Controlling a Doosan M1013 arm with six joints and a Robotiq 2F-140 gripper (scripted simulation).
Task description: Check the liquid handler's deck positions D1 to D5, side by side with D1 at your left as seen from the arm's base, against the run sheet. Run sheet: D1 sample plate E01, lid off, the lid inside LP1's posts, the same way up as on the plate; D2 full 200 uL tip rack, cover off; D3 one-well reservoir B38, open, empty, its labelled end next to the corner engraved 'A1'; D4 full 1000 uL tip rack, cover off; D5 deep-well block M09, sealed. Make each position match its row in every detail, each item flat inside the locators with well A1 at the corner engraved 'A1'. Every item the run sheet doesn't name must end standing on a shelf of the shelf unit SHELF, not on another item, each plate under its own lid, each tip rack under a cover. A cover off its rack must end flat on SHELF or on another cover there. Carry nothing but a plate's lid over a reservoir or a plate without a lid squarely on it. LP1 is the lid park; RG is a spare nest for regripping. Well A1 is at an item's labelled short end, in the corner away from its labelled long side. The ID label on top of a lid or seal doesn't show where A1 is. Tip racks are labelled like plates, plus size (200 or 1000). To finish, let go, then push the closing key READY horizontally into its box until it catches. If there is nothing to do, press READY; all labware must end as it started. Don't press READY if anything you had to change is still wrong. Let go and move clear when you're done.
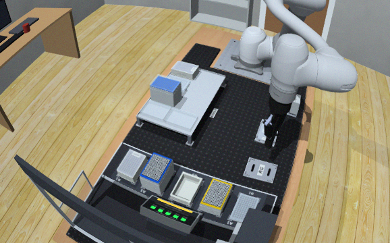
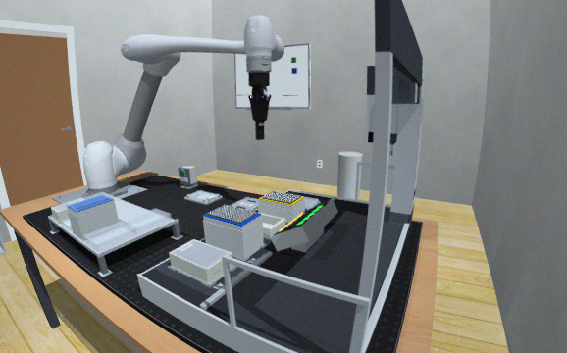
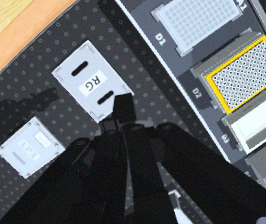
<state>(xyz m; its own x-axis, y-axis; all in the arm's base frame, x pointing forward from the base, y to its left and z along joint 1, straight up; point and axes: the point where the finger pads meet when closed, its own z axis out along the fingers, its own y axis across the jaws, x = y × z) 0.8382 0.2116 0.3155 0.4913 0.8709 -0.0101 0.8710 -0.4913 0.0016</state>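
My gripper is shut and empty, hanging high above the black table between the spare nest RG and the lid park. On the deck, from D1, stand an uncovered sample plate, a yellow-rimmed open tip rack, an open empty reservoir, a blue-rimmed open tip rack and a sealed deep-well block. A flat lid lies in the lid park. The READY box stands near the arm's base.
The shelf unit carries a blue-topped covered rack and a pale lidded item. A panel with green lights sits in front of the deck. The handler's frame and dark screen rise over the deck.
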